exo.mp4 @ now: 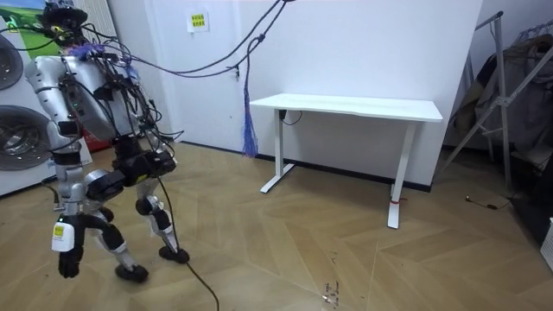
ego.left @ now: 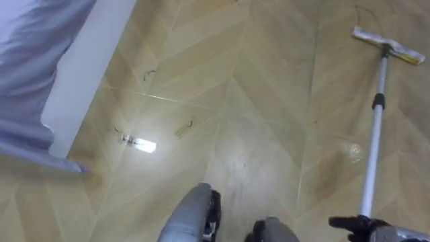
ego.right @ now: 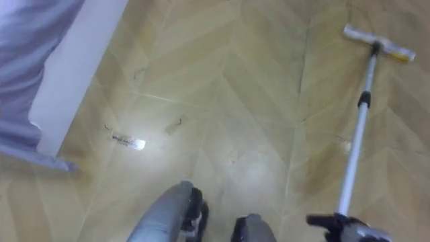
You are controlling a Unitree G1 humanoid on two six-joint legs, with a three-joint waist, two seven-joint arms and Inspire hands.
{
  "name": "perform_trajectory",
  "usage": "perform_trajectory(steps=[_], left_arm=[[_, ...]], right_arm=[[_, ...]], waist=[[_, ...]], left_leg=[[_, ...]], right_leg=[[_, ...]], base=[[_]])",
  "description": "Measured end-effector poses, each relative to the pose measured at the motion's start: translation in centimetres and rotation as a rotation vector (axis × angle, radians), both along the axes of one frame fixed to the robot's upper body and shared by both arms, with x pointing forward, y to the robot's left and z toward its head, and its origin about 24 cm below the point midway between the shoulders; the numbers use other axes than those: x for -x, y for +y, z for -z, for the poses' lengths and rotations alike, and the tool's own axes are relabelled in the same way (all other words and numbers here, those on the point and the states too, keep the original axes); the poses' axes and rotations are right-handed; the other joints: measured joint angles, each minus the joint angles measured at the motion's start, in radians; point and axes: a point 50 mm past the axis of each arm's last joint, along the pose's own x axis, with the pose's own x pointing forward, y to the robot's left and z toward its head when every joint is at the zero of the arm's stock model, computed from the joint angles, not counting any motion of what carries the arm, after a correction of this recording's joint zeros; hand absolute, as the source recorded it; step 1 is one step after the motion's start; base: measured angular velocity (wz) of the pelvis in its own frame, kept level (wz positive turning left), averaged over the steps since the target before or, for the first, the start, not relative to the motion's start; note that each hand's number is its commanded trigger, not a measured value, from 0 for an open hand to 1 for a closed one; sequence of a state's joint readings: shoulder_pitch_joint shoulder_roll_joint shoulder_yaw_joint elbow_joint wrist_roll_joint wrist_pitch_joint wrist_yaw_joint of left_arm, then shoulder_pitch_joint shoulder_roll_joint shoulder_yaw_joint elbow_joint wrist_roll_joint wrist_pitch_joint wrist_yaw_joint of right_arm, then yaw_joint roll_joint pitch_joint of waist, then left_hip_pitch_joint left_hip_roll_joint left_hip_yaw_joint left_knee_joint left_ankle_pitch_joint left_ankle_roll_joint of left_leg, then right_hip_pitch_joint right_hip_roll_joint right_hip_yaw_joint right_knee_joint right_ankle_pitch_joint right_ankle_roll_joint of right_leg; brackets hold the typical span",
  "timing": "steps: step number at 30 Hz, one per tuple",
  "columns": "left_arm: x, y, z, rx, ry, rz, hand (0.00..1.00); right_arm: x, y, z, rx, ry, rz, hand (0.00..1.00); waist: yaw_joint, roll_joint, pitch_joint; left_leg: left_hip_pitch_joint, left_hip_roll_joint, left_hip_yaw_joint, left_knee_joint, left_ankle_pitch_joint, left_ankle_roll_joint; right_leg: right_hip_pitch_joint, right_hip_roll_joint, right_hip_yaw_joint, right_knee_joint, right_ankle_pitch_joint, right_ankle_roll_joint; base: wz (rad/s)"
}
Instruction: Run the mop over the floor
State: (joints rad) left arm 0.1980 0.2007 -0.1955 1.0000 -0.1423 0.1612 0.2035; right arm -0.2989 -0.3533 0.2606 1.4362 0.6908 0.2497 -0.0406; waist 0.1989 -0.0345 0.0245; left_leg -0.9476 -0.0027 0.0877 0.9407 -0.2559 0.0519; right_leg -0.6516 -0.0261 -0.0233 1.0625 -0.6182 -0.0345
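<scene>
One hand carries the tool. The right hand [ego.left: 355, 226] has its dark fingers [ego.left: 341, 222] curled round the near end of the mop pole [ego.left: 373, 132], low beside the legs. The grip sits at the very end of the pole, which in my judgement gives the longest reach and keeps the robot's feet clear of the swept strip.

From the fingers the pole runs straight ahead and slightly outward. The mop head [ego.left: 390, 47] lies flat on the wooden floor [ego.left: 269, 94] at the far end, well apart from the hand. Flat contact is what a wiping stroke requires, so the tool is correctly presented.

Well across from the fingers, towards the robot's left and about halfway out along the pole's length, lies a small bright scrap [ego.left: 140, 144]. A few dark wisps [ego.left: 188, 125] lie near it. The mop head is well clear of these, and that patch appears not yet reached.

The left hand [exo.mp4: 149, 164] appears in the room view, drawn in at waist height. I cannot tell how its fingers stand. It takes no part in holding the pole.

Judgement: a one-handed hold at the pole's end gives little leverage. A sideways sweep towards the scrap may let the head lift or twist.
</scene>
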Motion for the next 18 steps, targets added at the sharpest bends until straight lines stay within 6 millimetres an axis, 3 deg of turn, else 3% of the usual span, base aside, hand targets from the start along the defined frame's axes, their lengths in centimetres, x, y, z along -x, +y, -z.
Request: perform_trajectory(steps=[1, 2, 3, 4, 5, 6, 7, 8, 10, 12, 13, 14, 16, 17, 18], left_arm=[[-0.2, 0.0, 0.0, 0.003, -0.005, 0.006, 0.00], [-0.8, -0.1, -0.1, 0.007, -0.014, 0.028, 0.00], [-1.8, -0.3, -0.1, 0.010, -0.037, 0.041, 0.00], [-2.3, -0.3, -0.2, 0.011, -0.052, 0.044, 0.00], [-3.4, -0.4, -0.4, 0.008, -0.088, 0.055, 0.00], [-4.5, -0.5, -0.7, 0.000, -0.137, 0.060, 0.00], [-4.9, -0.5, -0.8, -0.006, -0.156, 0.064, 0.00], [-5.1, -0.6, -0.9, -0.016, -0.168, 0.068, 0.00], [-5.2, -0.7, -0.9, -0.024, -0.170, 0.072, 0.00], [-5.0, -0.9, -0.8, -0.032, -0.155, 0.078, 0.00], [-4.8, -1.0, -0.7, -0.031, -0.149, 0.076, 0.00], [-4.5, -1.0, -0.6, -0.031, -0.125, 0.071, 0.00], [-3.7, -0.8, -0.4, -0.036, -0.080, 0.061, 0.00], [-3.4, -0.6, -0.3, -0.044, -0.058, 0.054, 0.00], [-3.1, -0.3, -0.3, -0.050, -0.048, 0.036, 0.00]], right_arm=[[1.1, -0.1, 0.3, -0.007, 0.022, 0.012, 1.00], [3.4, -0.5, 0.9, -0.007, 0.078, 0.024, 1.00], [5.6, -1.1, 1.1, 0.006, 0.141, 0.029, 1.00], [7.0, -1.3, 1.3, 0.013, 0.177, 0.033, 1.00], [9.6, -1.6, 1.5, 0.026, 0.248, 0.040, 1.00], [11.7, -1.6, 1.7, 0.038, 0.304, 0.043, 1.00], [12.5, -1.4, 1.8, 0.045, 0.328, 0.039, 1.00], [13.5, -1.0, 2.1, 0.057, 0.356, 0.036, 1.00], [14.4, 0.4, 2.6, 0.045, 0.372, 0.030, 1.00], [14.5, 1.7, 3.2, 0.019, 0.372, 0.027, 1.00], [14.4, 1.9, 3.2, 0.016, 0.372, 0.025, 1.00], [14.4, 2.0, 3.2, 0.015, 0.374, 0.027, 1.00], [13.9, 1.9, 3.2, 0.014, 0.376, 0.028, 1.00], [12.6, 1.6, 3.0, 0.019, 0.363, 0.020, 1.00], [10.8, 1.2, 2.8, 0.032, 0.331, 0.005, 1.00]], waist=[[-0.003, -0.001, -0.0022], [-0.006, -0.005, -0.0044], [-0.012, 0.003, -0.0037], [-0.018, 0.010, -0.0081], [-0.032, 0.032, -0.0151], [-0.037, 0.054, -0.0146], [-0.045, 0.066, -0.0117], [-0.068, 0.096, -0.0102], [-0.097, 0.105, -0.0100], [-0.119, 0.103, -0.0096], [-0.119, 0.103, -0.0099], [-0.119, 0.101, -0.0088], [-0.114, 0.096, -0.0106], [-0.112, 0.092, -0.0103], [-0.111, 0.081, -0.0071]], left_leg=[[0.014, -0.006, 0.008, 0.003, -0.013, 0.023], [0.036, -0.028, 0.017, 0.004, -0.035, 0.062], [0.055, -0.053, 0.016, 0.017, -0.058, 0.086], [0.060, -0.065, 0.016, 0.024, -0.074, 0.097], [0.072, -0.084, 0.009, 0.037, -0.099, 0.120], [0.087, -0.092, 0.006, 0.043, -0.125, 0.129], [0.098, -0.096, 0.002, 0.043, -0.133, 0.133], [0.119, -0.099, -0.009, 0.037, -0.152, 0.138], [0.164, -0.109, -0.012, 0.002, -0.158, 0.138], [0.222, -0.119, -0.013, -0.046, -0.175, 0.132], [0.235, -0.119, -0.016, -0.047, -0.185, 0.129], [0.264, -0.119, -0.020, -0.043, -0.209, 0.123], [0.304, -0.119, -0.026, -0.026, -0.244, 0.105], [0.306, -0.113, -0.032, 0.017, -0.258, 0.079], [0.269, -0.093, -0.011, 0.123, -0.235, 0.025]], right_leg=[[0.022, -0.011, -0.004, -0.013, -0.009, 0.014], [0.046, -0.031, -0.004, -0.001, -0.010, 0.030], [0.026, -0.045, -0.002, 0.078, 0.041, 0.057], [0.008, -0.053, 0.001, 0.128, 0.079, 0.068], [-0.027, -0.060, 0.015, 0.215, 0.141, 0.075], [-0.072, -0.054, 0.027, 0.261, 0.151, 0.077], [-0.100, -0.052, 0.028, 0.270, 0.151, 0.077], [-0.150, -0.042, 0.026, 0.253, 0.151, 0.077], [-0.207, -0.032, 0.026, 0.139, 0.157, 0.075], [-0.229, -0.025, 0.003, -0.066, 0.199, 0.049], [-0.227, -0.023, -0.011, -0.105, 0.215, 0.040], [-0.215, -0.020, -0.033, -0.147, 0.243, 0.015], [-0.176, -0.016, -0.042, -0.137, 0.249, -0.005], [-0.159, -0.018, -0.050, -0.118, 0.234, -0.015], [-0.159, -0.011, -0.049, -0.086, 0.210, -0.023]], base=[[0.32], [0.36], [0.35], [0.40], [0.35], [0.25], [0.07], [0.03], [-0.03], [-0.08], [-0.08], [0.00], [0.00], [-0.08], [-0.12]])
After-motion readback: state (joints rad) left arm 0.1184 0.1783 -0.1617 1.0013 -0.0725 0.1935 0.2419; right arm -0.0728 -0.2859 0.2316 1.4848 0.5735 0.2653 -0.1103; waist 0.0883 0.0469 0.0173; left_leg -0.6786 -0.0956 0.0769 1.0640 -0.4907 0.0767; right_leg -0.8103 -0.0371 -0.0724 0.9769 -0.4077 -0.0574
